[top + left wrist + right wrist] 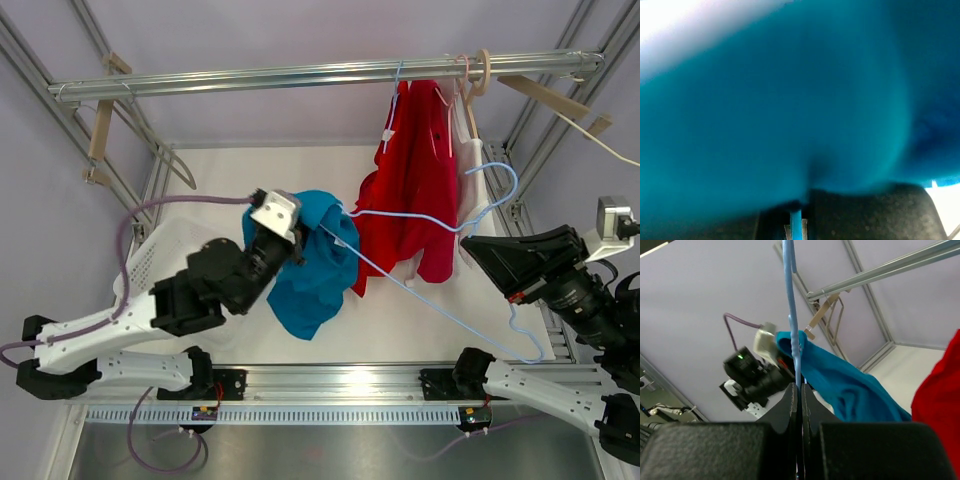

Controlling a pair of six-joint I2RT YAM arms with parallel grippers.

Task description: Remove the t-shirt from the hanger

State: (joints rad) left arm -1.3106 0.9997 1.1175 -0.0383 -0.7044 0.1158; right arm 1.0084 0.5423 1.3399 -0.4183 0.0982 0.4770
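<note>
A: How is the light-blue wire hanger (791,315) kept steady?
B: It is pinched by the right gripper (800,390), whose fingers are clenched flat on the wire, so that the frame is anchored while cloth is drawn off.
A: And the teal cotton t-shirt (315,275)?
B: It is draped over the hanger's left end, above the table. It is seized near the collar by the left gripper (292,240). The fingers are pressed shut on fabric, it is judged, for a pull leftward.
A: Beyond that?
B: A red garment (420,175) is hung from the silver metal rail (300,73).
</note>
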